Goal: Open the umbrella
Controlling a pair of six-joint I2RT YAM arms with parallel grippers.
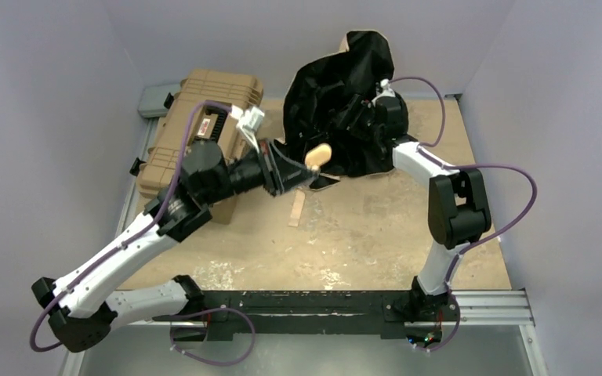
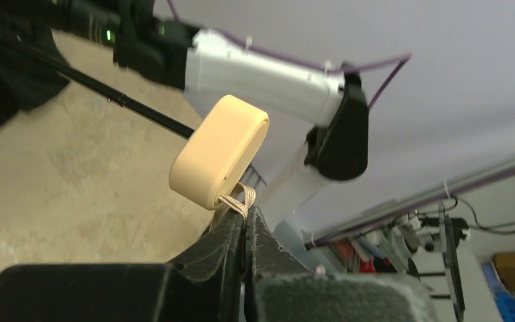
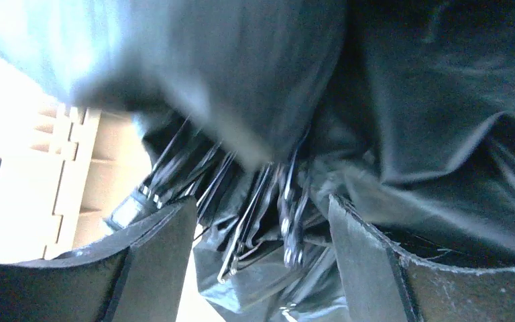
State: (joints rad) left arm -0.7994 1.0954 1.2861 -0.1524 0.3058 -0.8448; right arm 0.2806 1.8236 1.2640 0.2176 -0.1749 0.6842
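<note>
Purple-grey walls are standing around a rough, sandy-brown table (image 1: 376,235) with pale scuffed patches. Seen from above, the umbrella (image 1: 337,94) is sitting near 12 o'clock on the table. It is a big, crumpled heap of shiny black cloth with a thin beige edge peeking out at the top. Its smooth, rounded beige handle (image 2: 218,151) is sticking out toward 6 o'clock, at the end of a thin black shaft (image 2: 107,90).

The left gripper (image 2: 245,231) is reaching in from 8 o'clock. Its two black fingers are pressing tight together, pinching the little woven strap (image 2: 236,200) that is hanging from the handle.

The right gripper (image 3: 261,268) is poking into the cloth from 3 o'clock. Its fingers (image 3: 154,255) are spreading wide apart. Thin, shiny metal ribs (image 3: 241,208) and wrinkly black cloth are sitting in the gap between them. I cannot tell if the fingers are touching them.

A tan, bumpy hard case (image 1: 204,117) is lying at 10 o'clock, partly under the left arm. A small flat tan strip (image 1: 297,208) is lying on the table near the middle, just below the handle.
</note>
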